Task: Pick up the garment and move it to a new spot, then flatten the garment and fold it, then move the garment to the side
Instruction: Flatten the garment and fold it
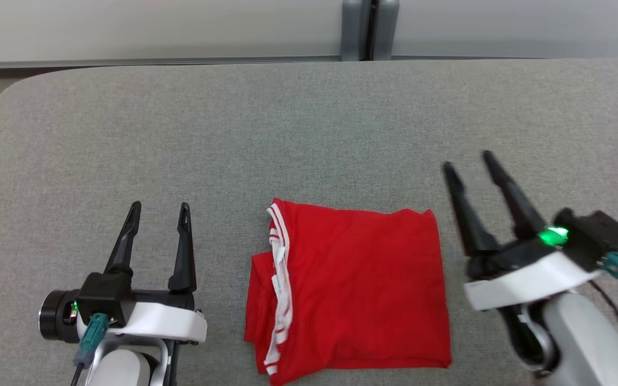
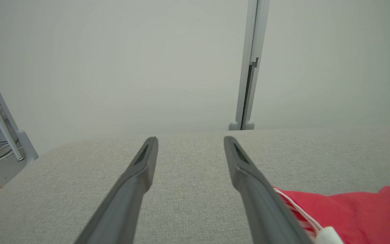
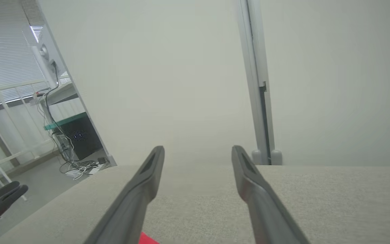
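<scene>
The left gripper (image 1: 160,205) is held low at the near left, its fingers pointed away and spread apart with nothing between them. The right gripper (image 1: 467,161) is angled leftward, its jaws likewise parted and empty. Between them, on the gray table (image 1: 309,123), the red garment (image 1: 357,284) is laid folded into a rough rectangle, with white-striped trim along its left edge.
</scene>
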You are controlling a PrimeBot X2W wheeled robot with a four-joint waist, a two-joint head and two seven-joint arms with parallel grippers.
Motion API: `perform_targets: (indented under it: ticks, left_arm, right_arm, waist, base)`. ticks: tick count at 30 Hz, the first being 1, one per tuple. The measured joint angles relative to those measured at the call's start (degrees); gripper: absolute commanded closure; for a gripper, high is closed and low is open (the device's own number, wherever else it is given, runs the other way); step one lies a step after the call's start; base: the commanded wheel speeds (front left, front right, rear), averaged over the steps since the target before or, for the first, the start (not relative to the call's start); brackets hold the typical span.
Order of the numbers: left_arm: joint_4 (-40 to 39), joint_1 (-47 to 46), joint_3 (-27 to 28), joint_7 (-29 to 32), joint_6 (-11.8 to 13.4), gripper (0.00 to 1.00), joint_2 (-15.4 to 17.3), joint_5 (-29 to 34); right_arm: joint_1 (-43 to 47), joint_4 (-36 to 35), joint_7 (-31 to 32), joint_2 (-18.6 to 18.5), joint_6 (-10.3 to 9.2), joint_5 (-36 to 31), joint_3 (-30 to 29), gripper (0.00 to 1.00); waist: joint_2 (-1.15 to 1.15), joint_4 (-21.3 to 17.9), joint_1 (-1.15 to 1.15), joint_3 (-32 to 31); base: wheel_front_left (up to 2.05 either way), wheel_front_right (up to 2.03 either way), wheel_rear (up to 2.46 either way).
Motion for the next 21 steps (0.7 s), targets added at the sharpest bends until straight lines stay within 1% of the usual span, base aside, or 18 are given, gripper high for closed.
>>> perform_targets:
  ticks: [3, 4, 5, 10, 16, 21]
  left_arm:
    - [0.0, 0.7, 0.5, 0.0, 0.3, 0.00, 0.4, 0.2]
    - [-0.1, 1.1, 0.8, 0.0, 0.4, 0.00, 0.7, 0.3]
    - [-0.1, 1.3, 1.0, 0.0, 0.4, 0.00, 0.9, 0.3]
    - [-0.2, 3.2, 1.7, 0.0, 0.4, 0.00, 1.7, 0.3]
    - [-0.2, 6.0, 1.9, 0.0, 0.5, 0.00, 2.9, 0.2]
    - [-0.3, 8.7, 1.6, 1.1, -0.1, 0.00, 3.8, -0.3]
  right_arm:
    - [3.6, -0.8, 0.4, -2.0, 0.00, -1.8, -6.1, 0.00]
    - [6.3, -1.3, 1.2, -3.2, 0.00, -3.5, -9.9, 0.00]
    - [7.8, -1.7, 1.6, -3.7, 0.00, -4.3, -11.8, 0.00]
    - [14.9, -4.4, 4.1, -4.9, 0.00, -7.7, -19.6, 0.00]
    - [20.4, -8.4, 7.1, -4.0, 0.00, -9.5, -22.1, 0.00]
    - [24.1, -10.6, 9.0, -2.4, 0.00, -10.5, -23.3, 0.00]
  waist:
    - [0.00, -0.4, 0.00, -0.7]
    - [0.00, -0.6, 0.00, -1.2]
    - [0.00, -0.8, 0.00, -1.4]
    - [0.00, -1.5, 0.00, -2.9]
    - [0.00, -2.5, 0.00, -5.4]
    - [0.00, -2.8, 0.00, -8.1]
  base:
    - [0.00, 0.00, 0.00]
    - [0.00, 0.00, 0.00]
    - [0.00, 0.00, 0.00]
    - [0.00, 0.00, 0.00]
    - [0.00, 0.00, 0.00]
    - [0.00, 0.00, 0.00]
